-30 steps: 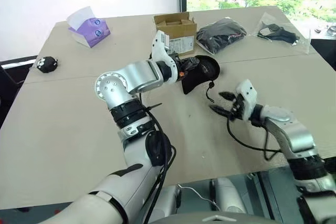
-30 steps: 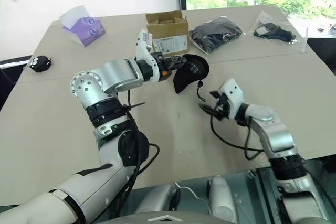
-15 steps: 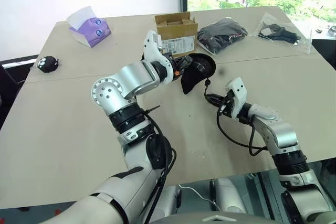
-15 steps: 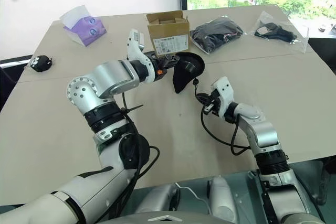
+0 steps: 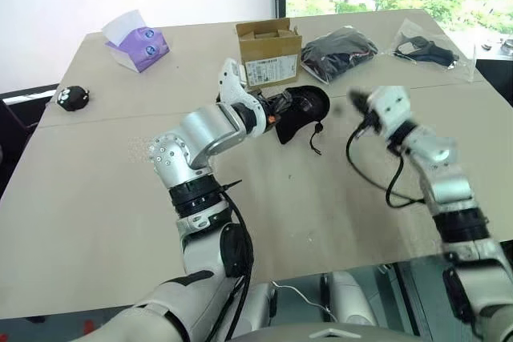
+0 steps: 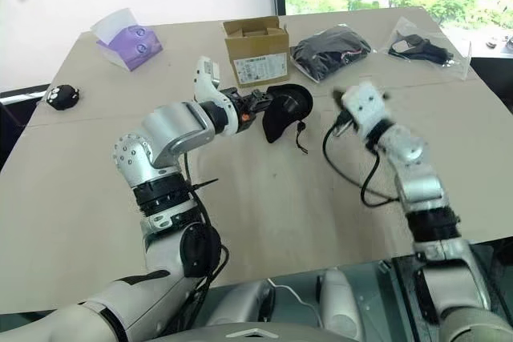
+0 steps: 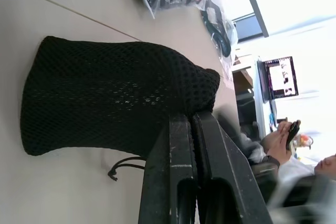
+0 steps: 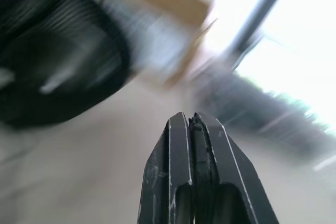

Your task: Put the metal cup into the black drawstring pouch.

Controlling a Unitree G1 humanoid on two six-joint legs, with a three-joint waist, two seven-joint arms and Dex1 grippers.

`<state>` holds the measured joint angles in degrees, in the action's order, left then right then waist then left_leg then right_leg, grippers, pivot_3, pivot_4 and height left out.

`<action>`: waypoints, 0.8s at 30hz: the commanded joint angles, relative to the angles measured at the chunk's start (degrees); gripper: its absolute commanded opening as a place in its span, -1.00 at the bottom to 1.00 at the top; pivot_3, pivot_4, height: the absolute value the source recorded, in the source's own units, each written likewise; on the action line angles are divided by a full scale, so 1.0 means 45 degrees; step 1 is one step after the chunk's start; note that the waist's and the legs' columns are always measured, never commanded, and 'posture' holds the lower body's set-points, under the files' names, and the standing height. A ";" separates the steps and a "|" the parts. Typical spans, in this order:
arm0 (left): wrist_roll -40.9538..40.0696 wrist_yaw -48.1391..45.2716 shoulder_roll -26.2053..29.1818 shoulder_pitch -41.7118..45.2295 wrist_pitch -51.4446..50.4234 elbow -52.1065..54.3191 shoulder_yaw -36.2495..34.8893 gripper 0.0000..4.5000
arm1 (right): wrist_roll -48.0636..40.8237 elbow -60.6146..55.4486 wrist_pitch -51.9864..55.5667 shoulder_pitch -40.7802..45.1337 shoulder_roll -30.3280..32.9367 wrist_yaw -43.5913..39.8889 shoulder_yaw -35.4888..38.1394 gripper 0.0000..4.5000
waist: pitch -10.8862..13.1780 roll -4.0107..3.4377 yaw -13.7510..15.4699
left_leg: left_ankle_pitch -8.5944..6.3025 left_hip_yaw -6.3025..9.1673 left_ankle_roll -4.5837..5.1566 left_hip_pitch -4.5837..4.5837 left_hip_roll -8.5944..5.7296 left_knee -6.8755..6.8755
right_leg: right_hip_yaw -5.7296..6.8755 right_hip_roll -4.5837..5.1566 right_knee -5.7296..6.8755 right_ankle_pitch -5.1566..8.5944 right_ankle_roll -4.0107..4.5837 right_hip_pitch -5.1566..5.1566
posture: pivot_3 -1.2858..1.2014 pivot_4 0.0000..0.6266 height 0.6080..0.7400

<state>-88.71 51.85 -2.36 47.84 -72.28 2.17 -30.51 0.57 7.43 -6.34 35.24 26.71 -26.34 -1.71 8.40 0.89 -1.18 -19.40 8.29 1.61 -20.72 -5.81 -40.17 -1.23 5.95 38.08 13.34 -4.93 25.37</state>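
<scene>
The black drawstring pouch [image 5: 303, 108] hangs just above the table in front of the cardboard box, its mouth turned toward the right arm. My left gripper [image 5: 282, 106] is shut on the pouch's rim; in the left wrist view its fingers [image 7: 181, 129] pinch the mesh fabric [image 7: 115, 95]. A thin cord [image 5: 314, 138] dangles below the pouch. My right gripper [image 5: 357, 101] is raised in the air just right of the pouch. Its fingers [image 8: 181, 129] are pressed together with nothing seen between them. The metal cup is hidden; pale blurred glints inside the pouch mouth [image 8: 52, 72] cannot be made out.
Behind the pouch stands a cardboard box [image 5: 268, 52]. A clear bag of black cloth [image 5: 337, 52] and a flat clear bag [image 5: 433, 50] lie at the back right. A purple tissue box [image 5: 136, 44] and a small black object [image 5: 72, 98] sit on the left. A person's hands [image 7: 281, 135] show beyond the table.
My right gripper has shut and risen from low over the table to the pouch's height. The left gripper still holds the pouch in about the same place.
</scene>
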 commanded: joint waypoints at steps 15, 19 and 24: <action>0.0272 -0.4477 0.1927 -0.1693 0.3111 0.2533 0.3329 -1.00 | 0.0613 -0.0793 -0.1900 0.3202 -0.0397 0.0483 0.0095 -0.95 | -0.0001 -0.0001 -0.0151 | 0.0000 0.0005 0.0002 -0.0013 -0.0001 0.0002 | 0.0004 0.0006 -0.0020 -0.0001 -0.0001 -0.0008 | 0.03 -0.52 1.00; 0.0470 -0.4921 0.2257 -0.1764 0.3347 0.2478 0.3725 -1.00 | 0.0644 -0.0828 -0.1873 0.3209 -0.0400 0.0532 0.0180 -0.95 | 0.0000 -0.0002 -0.0215 | 0.0000 0.0008 0.0002 -0.0013 -0.0001 0.0004 | 0.0007 0.0005 -0.0019 -0.0001 -0.0001 -0.0007 | 0.03 -0.52 1.00; 0.0498 -0.6084 0.2694 -0.1811 0.3542 0.2749 0.4067 -1.00 | 0.0628 -0.0935 -0.1795 0.3388 -0.0357 0.0569 0.0287 -0.95 | 0.0000 -0.0002 -0.0290 | 0.0000 0.0003 0.0002 -0.0011 0.0001 0.0004 | 0.0000 0.0002 -0.0017 -0.0001 -0.0001 -0.0006 | 0.03 -0.52 1.00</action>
<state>-86.68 27.12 8.61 39.42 -57.00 11.00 -12.66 3.84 6.05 -14.00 48.34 24.65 -24.59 -1.79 8.40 0.88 -2.48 -19.40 8.31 1.62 -20.77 -5.80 -40.14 -1.23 5.95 38.00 13.34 -4.93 25.35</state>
